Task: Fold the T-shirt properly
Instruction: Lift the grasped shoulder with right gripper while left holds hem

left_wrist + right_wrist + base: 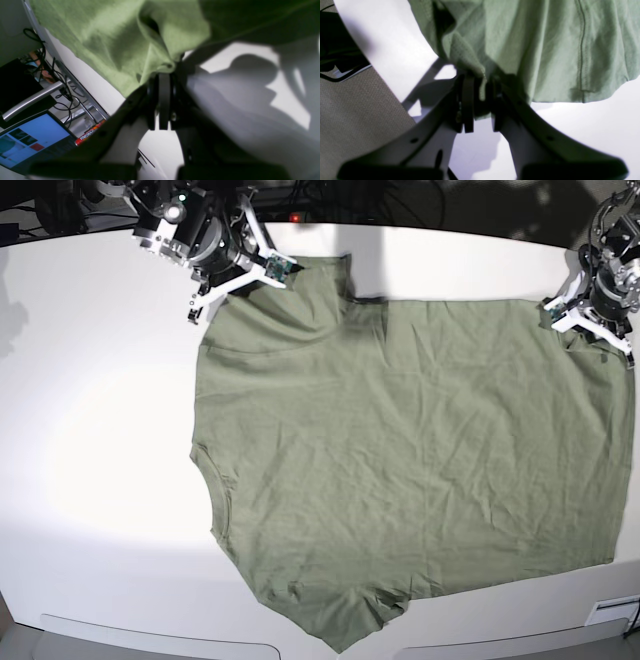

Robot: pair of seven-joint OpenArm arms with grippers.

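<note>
The sage-green T-shirt (400,460) lies spread and wrinkled on the white table (100,430), with one sleeve toward the front edge. At the shirt's far-left corner, my right gripper (240,288) has a bunched hem between its black pads (468,105). In the right wrist view the T-shirt (545,50) hangs just above the right gripper (482,85), whose jaws stand narrow around the cloth. My left gripper (588,328) is at the far-right corner. In the left wrist view the left gripper (165,75) is shut on a gathered fold of the T-shirt (112,37).
Past the table edge in the left wrist view are a lit monitor (25,142), black cables (62,95) and a red packet (90,132). Grey carpet (352,112) shows beyond the table's edge in the right wrist view. The shirt's right side lies close to the table's right edge.
</note>
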